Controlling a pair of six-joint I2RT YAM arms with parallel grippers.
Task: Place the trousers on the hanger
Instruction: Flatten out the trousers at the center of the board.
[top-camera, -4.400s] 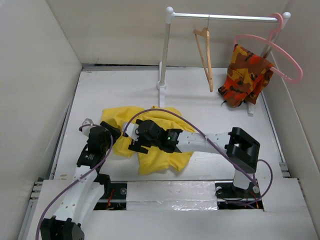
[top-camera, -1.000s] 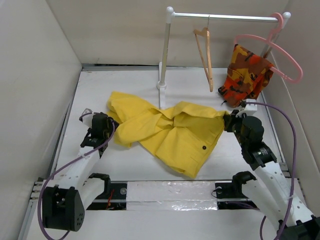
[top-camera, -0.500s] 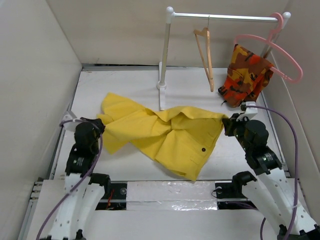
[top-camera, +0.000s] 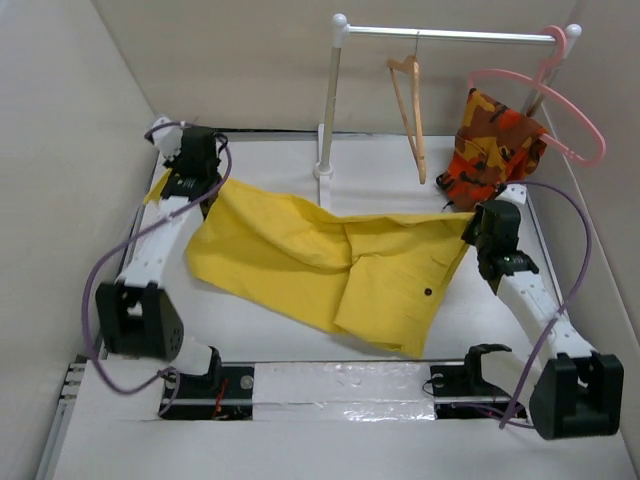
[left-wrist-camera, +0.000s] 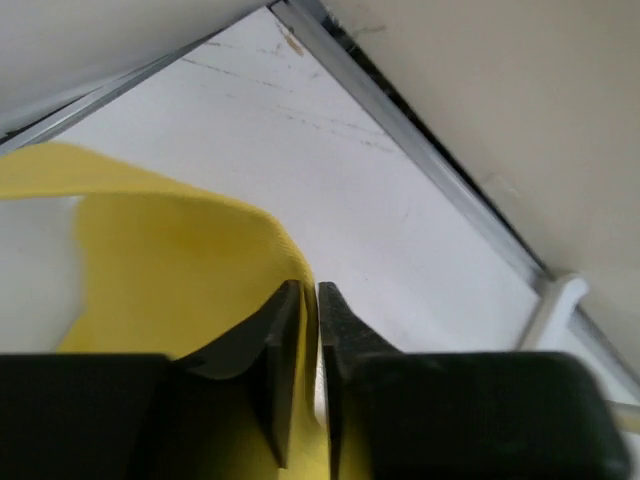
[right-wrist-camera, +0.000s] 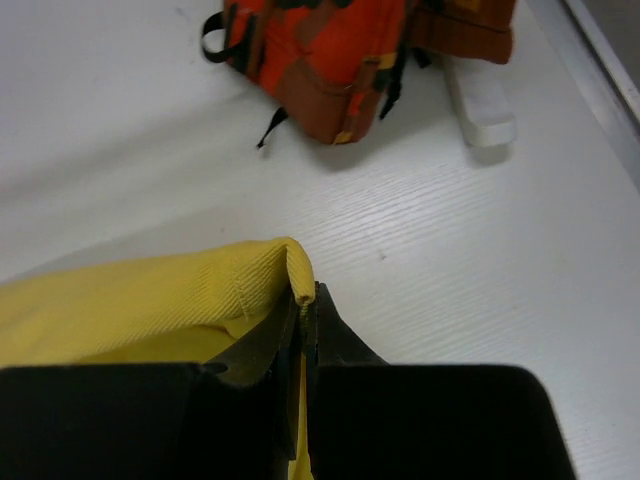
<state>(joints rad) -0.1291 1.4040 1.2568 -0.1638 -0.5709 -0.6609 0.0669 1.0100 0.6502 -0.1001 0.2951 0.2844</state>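
The yellow trousers (top-camera: 320, 260) hang spread between my two grippers, sagging onto the table in the middle, with a small dark button showing near the right. My left gripper (top-camera: 172, 188) is at the far left corner, shut on a fold of the trousers (left-wrist-camera: 170, 260) that runs between its fingertips (left-wrist-camera: 308, 292). On the right, my right gripper (top-camera: 475, 230) is shut on the trousers' hemmed edge (right-wrist-camera: 130, 300), which is pinched at the fingertips (right-wrist-camera: 305, 295). The tan wooden hanger (top-camera: 410, 110) hangs from the rail, above and behind the trousers, touching nothing else.
A white clothes rack (top-camera: 328, 100) stands at the back, its post just behind the trousers. A pink hanger (top-camera: 560, 110) carries an orange camouflage garment (top-camera: 495, 150) close to my right gripper; that garment (right-wrist-camera: 350, 50) and the rack's foot (right-wrist-camera: 480, 100) show ahead. Walls enclose the left and right sides.
My left arm has swung from the near left to the far left corner with the cloth in its jaws. The trousers are now pulled out wider. The right gripper moved far out to the right.
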